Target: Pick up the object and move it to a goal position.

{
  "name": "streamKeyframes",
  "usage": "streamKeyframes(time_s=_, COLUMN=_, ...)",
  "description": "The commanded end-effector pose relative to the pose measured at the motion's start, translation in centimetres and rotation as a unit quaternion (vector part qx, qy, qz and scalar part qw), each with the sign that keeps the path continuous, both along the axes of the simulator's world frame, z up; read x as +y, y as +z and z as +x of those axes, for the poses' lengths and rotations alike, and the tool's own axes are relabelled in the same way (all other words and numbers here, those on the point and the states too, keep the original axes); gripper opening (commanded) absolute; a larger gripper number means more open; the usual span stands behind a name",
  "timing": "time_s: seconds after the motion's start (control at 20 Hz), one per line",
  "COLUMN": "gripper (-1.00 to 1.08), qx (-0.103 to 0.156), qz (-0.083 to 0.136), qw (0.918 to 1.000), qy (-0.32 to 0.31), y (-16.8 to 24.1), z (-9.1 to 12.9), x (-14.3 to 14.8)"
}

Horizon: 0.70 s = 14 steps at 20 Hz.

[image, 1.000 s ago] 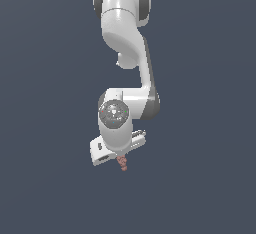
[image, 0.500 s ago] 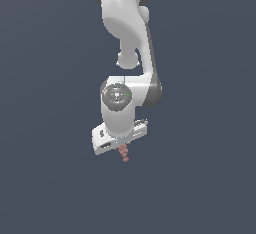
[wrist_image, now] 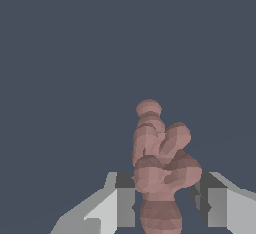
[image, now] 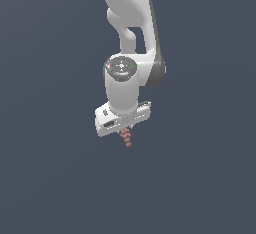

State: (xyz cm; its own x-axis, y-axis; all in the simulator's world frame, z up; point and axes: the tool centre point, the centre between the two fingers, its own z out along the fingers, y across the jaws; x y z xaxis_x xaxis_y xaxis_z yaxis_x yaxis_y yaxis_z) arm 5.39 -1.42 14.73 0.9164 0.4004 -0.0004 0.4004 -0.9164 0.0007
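Note:
The object point(image: 126, 138) is a small reddish-pink bumpy piece hanging below the white gripper point(image: 125, 131) in the exterior view. In the wrist view the object point(wrist_image: 159, 163) fills the space between the two grey fingers point(wrist_image: 125, 200), which press against its lower part, so the gripper point(wrist_image: 165, 203) is shut on it. The beaded end sticks out past the fingertips. The white arm point(image: 130, 38) reaches down from the top of the exterior view.
Only a plain dark grey-blue ground point(image: 50, 178) shows around the arm in both views. No goal marker or other object is visible.
The arm has moved up and slightly toward the exterior view's right, carrying the object, which stays held in the gripper.

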Motion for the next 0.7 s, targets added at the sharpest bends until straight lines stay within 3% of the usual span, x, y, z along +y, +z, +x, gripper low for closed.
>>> streamKeyframes(time_s=0.0, gripper=-1.00, qx=0.000, qz=0.000, qw=1.0000, qy=0.000, y=1.0, z=-1.2, x=0.3)
streamKeyframes(time_s=0.65, gripper=-1.00, qx=0.000, qz=0.000, qw=1.0000, qy=0.000, y=3.9, z=-4.1, x=1.0)
